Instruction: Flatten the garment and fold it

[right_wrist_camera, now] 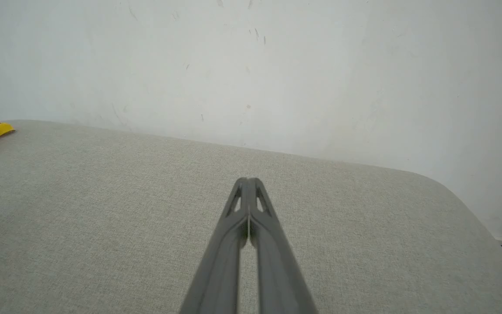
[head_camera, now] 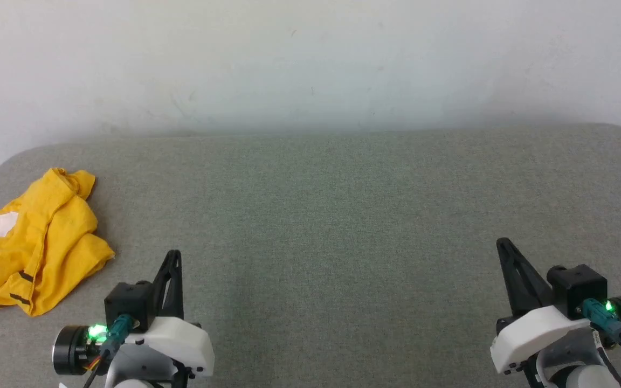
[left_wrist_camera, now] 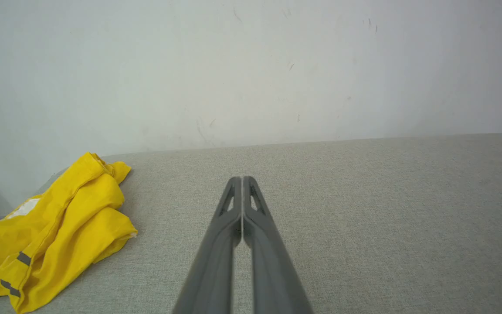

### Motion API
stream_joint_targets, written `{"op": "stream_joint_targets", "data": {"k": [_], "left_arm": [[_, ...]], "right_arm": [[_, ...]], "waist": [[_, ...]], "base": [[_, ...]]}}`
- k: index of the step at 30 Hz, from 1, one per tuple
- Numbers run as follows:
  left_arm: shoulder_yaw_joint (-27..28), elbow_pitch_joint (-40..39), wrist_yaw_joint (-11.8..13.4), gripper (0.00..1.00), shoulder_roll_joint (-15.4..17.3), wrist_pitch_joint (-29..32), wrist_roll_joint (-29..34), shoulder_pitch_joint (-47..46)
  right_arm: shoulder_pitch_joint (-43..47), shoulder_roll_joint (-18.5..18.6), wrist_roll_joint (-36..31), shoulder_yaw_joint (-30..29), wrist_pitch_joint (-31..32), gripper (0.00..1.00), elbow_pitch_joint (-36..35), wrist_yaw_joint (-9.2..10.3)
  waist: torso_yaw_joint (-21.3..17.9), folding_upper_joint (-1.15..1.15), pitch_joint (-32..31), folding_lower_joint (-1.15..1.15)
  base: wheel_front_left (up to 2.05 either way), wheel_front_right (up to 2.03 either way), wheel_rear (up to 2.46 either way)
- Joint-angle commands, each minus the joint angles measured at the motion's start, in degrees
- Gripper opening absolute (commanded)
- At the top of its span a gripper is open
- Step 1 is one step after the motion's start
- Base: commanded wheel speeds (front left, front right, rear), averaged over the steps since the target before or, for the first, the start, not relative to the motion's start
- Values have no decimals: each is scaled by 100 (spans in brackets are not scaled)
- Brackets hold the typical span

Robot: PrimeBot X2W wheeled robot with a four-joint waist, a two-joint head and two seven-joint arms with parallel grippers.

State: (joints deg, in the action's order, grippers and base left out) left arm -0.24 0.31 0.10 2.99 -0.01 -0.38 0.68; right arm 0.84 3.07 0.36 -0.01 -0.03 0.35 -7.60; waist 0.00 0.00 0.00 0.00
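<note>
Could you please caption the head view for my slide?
Crumpled garment lies far left on table; left gripper, right gripper shut.

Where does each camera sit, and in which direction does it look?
Head view: from above, forward and down at the grey padded table and wall; left tool and right tool at the bottom, both shut.
Left wrist view: low, along the left tool's shut fingers towards the wall.
Right wrist view: low, along the right tool's shut fingers towards the wall.
Shared: the crumpled yellow garment lies at the left in all three.
</note>
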Motion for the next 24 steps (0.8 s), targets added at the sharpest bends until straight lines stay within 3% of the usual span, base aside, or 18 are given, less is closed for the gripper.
{"op": "stream_joint_targets", "data": {"k": [1,24], "left_arm": [[24,-31,-10,0,-12,1,38,-68],[24,-31,-10,0,-12,1,38,-68]], "right_arm": [[-84,-19,-36,1,3,0,-35,11],[-84,-19,-36,1,3,0,-35,11]], "waist": [[0,0,0,0],[0,0,0,0]], "base": [[0,0,0],[0,0,0]]}}
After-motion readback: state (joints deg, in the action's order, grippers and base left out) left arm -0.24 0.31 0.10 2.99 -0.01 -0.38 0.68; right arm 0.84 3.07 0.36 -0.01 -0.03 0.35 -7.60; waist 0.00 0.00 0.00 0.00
